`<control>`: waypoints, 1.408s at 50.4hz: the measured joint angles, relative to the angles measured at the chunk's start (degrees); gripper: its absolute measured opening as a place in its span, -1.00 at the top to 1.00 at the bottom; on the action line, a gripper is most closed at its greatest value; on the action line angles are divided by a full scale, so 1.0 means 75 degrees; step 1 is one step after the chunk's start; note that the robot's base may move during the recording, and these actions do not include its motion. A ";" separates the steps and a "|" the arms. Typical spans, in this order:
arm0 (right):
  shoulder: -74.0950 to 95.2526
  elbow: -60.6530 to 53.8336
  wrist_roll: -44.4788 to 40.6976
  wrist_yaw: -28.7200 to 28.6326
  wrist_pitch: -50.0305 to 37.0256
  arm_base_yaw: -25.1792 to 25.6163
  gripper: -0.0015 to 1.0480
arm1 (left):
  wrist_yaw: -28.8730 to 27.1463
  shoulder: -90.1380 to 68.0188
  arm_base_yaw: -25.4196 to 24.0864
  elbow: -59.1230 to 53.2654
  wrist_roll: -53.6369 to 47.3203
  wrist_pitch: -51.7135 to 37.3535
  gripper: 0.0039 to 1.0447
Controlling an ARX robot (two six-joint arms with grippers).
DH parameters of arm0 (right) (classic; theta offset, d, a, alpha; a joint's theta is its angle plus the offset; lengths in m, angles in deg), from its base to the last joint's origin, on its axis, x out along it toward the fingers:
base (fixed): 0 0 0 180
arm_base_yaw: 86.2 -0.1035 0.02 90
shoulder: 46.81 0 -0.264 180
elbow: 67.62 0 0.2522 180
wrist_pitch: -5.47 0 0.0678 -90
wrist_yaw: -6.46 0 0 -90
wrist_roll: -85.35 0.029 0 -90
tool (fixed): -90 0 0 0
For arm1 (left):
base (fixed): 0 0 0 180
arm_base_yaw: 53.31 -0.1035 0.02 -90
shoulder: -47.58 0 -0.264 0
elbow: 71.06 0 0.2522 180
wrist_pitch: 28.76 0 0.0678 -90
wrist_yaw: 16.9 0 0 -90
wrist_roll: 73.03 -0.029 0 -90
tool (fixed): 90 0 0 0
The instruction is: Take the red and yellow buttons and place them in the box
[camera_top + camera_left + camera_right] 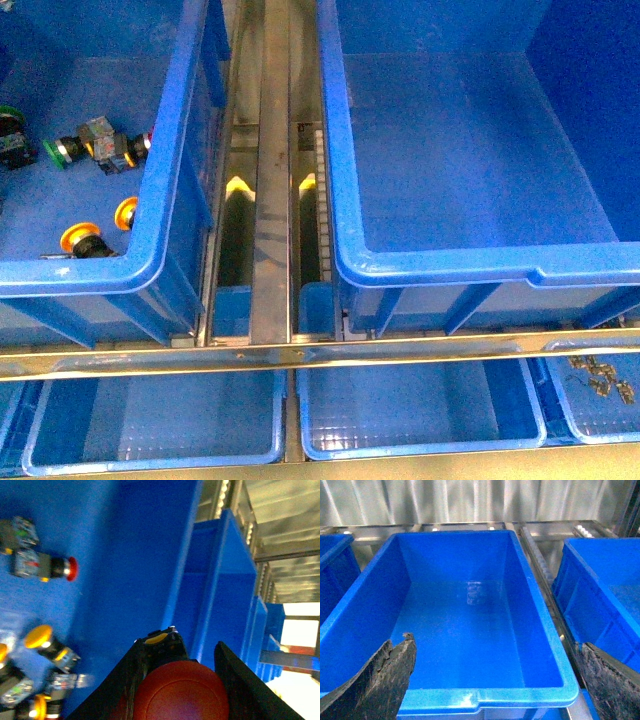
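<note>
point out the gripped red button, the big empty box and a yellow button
red button point(180, 692), left wrist view, on its round cap
box point(470, 698), right wrist view, on its near rim
yellow button point(80, 238), front view, on its cap

a metal rack point(270, 250) carries everything here, its long centre rail running away between two big blue crates. the left crate point(150, 255) and the box point(450, 268) both sit straight on the rack, apart from each other. a roller strip point(320, 150) shows in the gap just beside the box. a shiny cross bar point(300, 355) runs along the front below their rims. on a lower level shallow blue trays stand side by side: the left tray point(150, 462), the middle tray point(420, 440) and the right tray point(600, 437). in the right wrist view a side rail point(540, 555) separates the box from a neighbouring crate point(580, 580).
</note>
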 joint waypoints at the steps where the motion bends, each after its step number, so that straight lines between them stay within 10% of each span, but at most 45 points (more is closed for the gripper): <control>1: 0.0000 0.0000 0.0003 0.0000 0.0003 0.0000 -0.88 | 0.0003 0.0050 0.0114 -0.0035 0.0128 -0.0044 0.36; 33: 0.0000 0.0000 0.0003 0.0000 0.0003 0.0000 -0.88 | -0.1142 -0.0289 0.4433 0.0137 0.2906 -0.1891 0.36; 61: 0.0015 0.0012 -0.0003 -0.0009 0.0017 0.0006 -0.88 | -0.1818 -0.1533 0.4954 0.0376 0.3392 -0.2224 0.36; 66: 0.1265 0.0679 -0.1049 -0.1603 0.1547 -0.0117 -0.88 | -0.1851 -0.1609 0.4998 0.0586 0.3523 -0.2259 0.36; 71: 0.3468 0.1040 -0.2547 -0.2442 0.0551 -0.1122 -0.88 | -0.1807 -0.1594 0.5094 0.0895 0.3608 -0.2259 0.36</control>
